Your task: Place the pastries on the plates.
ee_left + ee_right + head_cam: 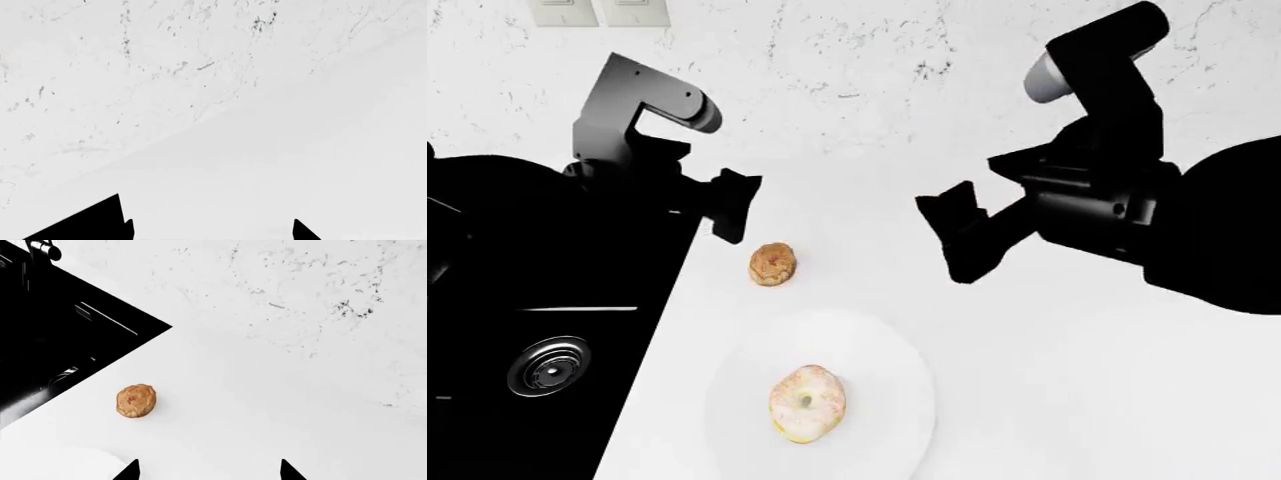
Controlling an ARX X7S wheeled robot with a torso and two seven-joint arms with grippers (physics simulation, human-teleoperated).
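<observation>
In the head view, the left arm reaches in from 9 o'clock, its grey-capped elbow link raised against the marbled wall and its forearm angled inward and down. The left gripper (pixel 737 205) hangs above the tabletop (pixel 1068 380) at the edge of the black sink (pixel 547 330), just beyond the golden-brown bun (pixel 773 264). In the left wrist view 2 dark fingertips (pixel 100 220) show with a wide stretch of bare white between them, so the jaws stand apart and hold nothing.

The right arm comes in from 3 o'clock, its upper link rising toward 1 o'clock and its wrist bent back toward the middle of the scene. The right gripper (pixel 958 240) hovers off the surface, well apart from the bun, which lies toward 9 o'clock from it. Its 2 black fingers (pixel 945 212) are spread, and the right wrist view shows both tips (pixel 130 471) with open tabletop between them: jaws apart, empty.

The bun sits on the bare tabletop near the sink's edge, on no plate. The pale ring doughnut (pixel 807 402) with pinkish-white icing lies on the plain white plate (pixel 894 400) at 6 o'clock in the head view, a little off the plate's middle. Only 1 plate is in view.

2 pale wall switch plates (pixel 601 12) show at 11 o'clock; no writing can be read on anything.
</observation>
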